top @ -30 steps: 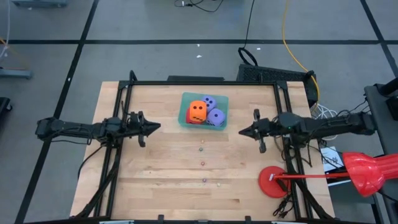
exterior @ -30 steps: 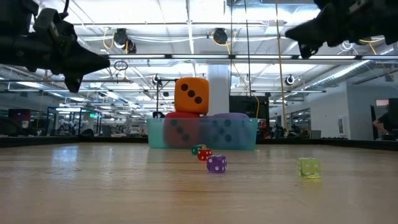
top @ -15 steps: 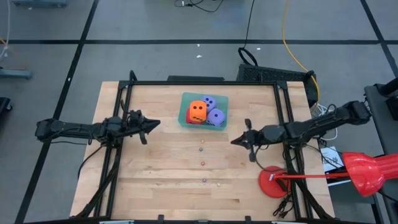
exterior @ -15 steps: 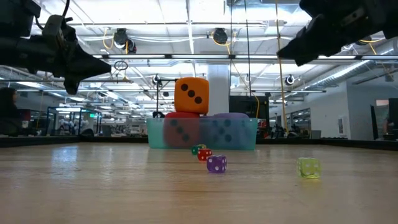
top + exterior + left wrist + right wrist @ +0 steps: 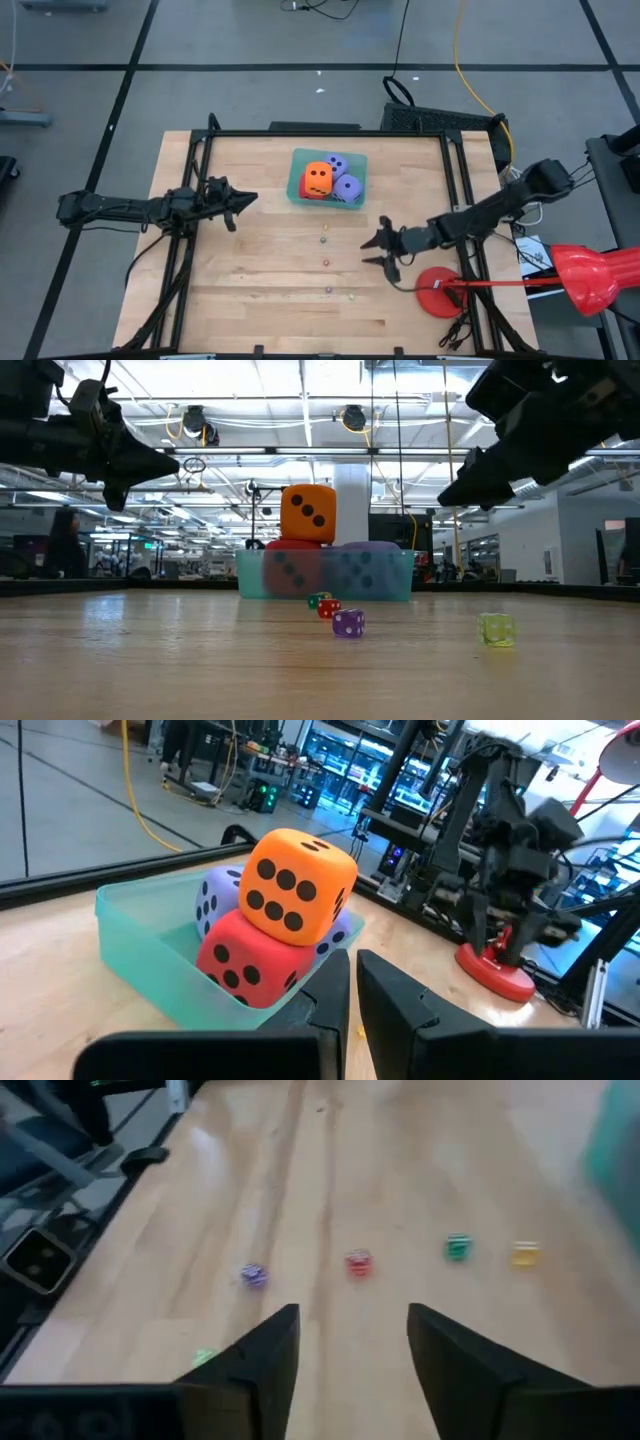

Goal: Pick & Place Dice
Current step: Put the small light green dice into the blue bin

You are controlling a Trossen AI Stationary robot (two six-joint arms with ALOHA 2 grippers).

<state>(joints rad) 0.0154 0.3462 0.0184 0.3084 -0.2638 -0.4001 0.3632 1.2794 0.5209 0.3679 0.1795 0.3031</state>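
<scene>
Sitting stacked in the bin (image 5: 298, 190), four dice (image 5: 318, 179) look placed; right pincer (image 5: 383, 249) open and empty, left pincer (image 5: 236, 204) closed, empty.

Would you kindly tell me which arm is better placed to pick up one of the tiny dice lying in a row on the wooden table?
The right: its open hand hovers beside the small red die; the left hand waits at the table's left.

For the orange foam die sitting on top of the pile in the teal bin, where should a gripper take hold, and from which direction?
Probably from straight above, closing on two opposite side faces. The orange foam die rests on the red die and stands above the teal bin rim, so its upper sides are exposed, and its flat faces suit parallel fingers. The left gripper, shut, sits nearest; the open right gripper hangs over the small dice.
</scene>
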